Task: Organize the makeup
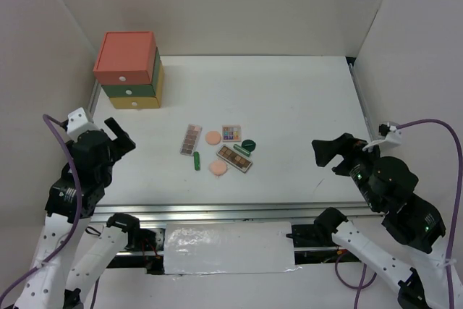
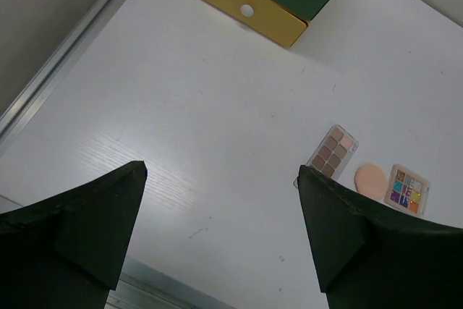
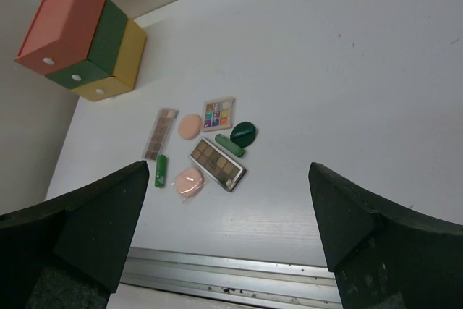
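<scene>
Hovering wide open and empty, left gripper (image 1: pixel 120 137) and right gripper (image 1: pixel 323 153) flank the makeup (image 1: pixel 221 151) clustered mid-table; descend squarely, pinching the flat pinkish palette (image 1: pixel 191 139) across its narrow width.

White table (image 1: pixel 289 99), plain white walls (image 1: pixel 239 5)

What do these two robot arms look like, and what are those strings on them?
The left arm and right arm have white lower segments and black upper joints. The left gripper and right gripper are black, each with two wedge-shaped fingers. A purple cable loops along each arm, and small green lights glow on the right one.
</scene>
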`<state>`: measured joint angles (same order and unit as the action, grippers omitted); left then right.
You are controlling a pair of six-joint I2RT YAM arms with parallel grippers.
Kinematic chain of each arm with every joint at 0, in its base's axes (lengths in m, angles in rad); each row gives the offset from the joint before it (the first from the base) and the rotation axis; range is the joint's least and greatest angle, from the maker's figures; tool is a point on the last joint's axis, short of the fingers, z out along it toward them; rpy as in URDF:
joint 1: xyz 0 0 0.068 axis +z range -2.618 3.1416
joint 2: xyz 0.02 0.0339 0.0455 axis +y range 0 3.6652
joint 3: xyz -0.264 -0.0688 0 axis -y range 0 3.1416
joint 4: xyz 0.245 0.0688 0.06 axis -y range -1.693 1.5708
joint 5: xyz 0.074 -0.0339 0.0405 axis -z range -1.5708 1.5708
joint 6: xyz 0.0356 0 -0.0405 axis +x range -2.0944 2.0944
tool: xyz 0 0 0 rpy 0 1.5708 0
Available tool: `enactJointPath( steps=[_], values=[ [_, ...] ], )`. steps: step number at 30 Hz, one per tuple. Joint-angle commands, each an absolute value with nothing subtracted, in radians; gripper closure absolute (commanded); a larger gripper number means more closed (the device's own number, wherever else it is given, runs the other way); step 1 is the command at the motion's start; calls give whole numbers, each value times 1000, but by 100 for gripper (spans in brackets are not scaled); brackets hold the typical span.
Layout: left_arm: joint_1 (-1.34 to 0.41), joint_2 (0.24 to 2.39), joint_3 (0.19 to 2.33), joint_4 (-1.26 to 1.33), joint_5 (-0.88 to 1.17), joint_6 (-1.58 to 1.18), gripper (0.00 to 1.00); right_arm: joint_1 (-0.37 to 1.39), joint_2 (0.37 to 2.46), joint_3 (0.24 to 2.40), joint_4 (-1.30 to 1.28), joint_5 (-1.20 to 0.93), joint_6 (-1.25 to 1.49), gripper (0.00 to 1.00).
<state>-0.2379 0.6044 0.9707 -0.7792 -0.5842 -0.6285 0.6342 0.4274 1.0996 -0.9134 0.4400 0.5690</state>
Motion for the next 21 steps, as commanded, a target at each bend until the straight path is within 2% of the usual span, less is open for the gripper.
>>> enactJointPath(
  steps=[1,6,10,13,19,21],
  values=[
    [-215,609,976,-718,-551,-606,1,630,414,1094,-859,476,583,0],
    [-202,615,931,-700,-565,-652,1,630,403,1057,-816,436,581,0],
    [-199,604,901,-689,-441,-822,1,632,388,994,-694,300,552,0],
    [-199,600,793,-459,-266,-871,1,630,383,922,-546,100,532,0],
    [-184,696,770,-159,-406,-965,1,630,448,859,-407,-90,566,0],
    [-123,750,775,-62,-376,-969,1,630,471,862,-382,-164,558,0]
  ],
)
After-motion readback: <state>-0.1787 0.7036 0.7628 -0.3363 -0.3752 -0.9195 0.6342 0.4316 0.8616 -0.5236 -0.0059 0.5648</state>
